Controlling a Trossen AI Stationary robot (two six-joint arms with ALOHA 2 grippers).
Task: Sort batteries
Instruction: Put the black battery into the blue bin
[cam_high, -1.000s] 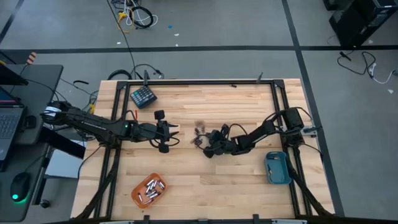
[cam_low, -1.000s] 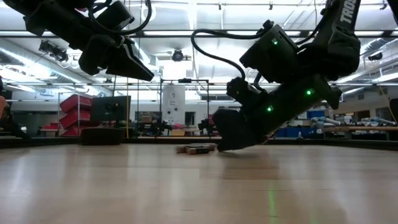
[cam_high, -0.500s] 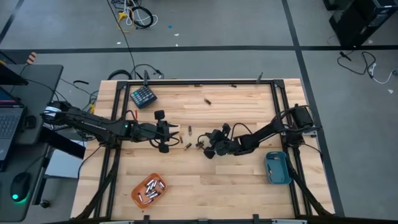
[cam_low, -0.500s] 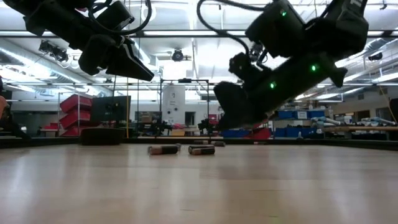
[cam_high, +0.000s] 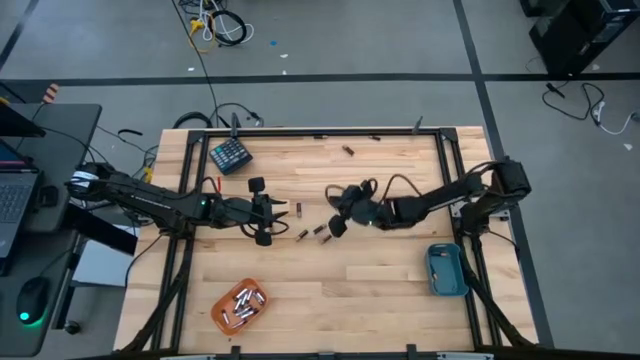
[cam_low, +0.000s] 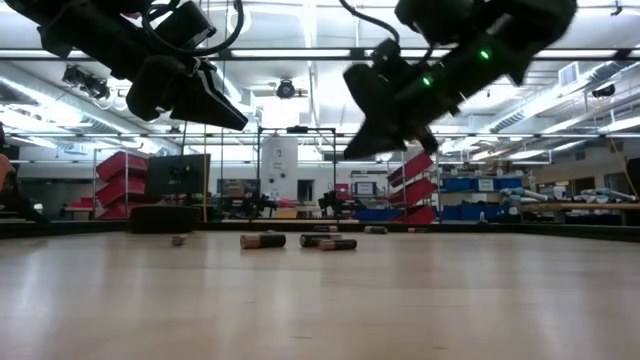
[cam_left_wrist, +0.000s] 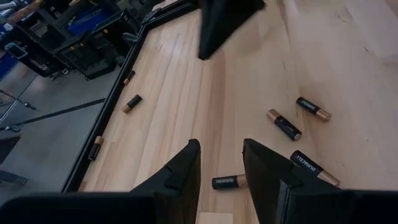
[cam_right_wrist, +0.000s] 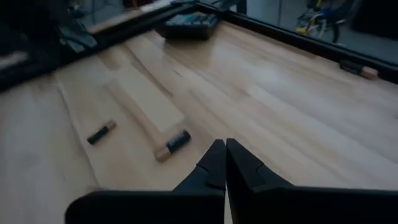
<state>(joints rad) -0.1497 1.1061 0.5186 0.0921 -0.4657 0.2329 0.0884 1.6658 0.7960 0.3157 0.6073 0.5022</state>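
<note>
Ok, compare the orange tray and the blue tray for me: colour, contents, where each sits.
The orange tray sits near the table's front-left corner; the blue tray sits by the right edge. The orange tray holds a heap of batteries; the blue tray shows only a few small items, too small to identify. Both are shallow, lie flat on the wood, and no gripper touches them.

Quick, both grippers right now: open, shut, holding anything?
Left gripper: open, empty, above a battery.
Right gripper: shut, nothing visible between its fingers.
</note>
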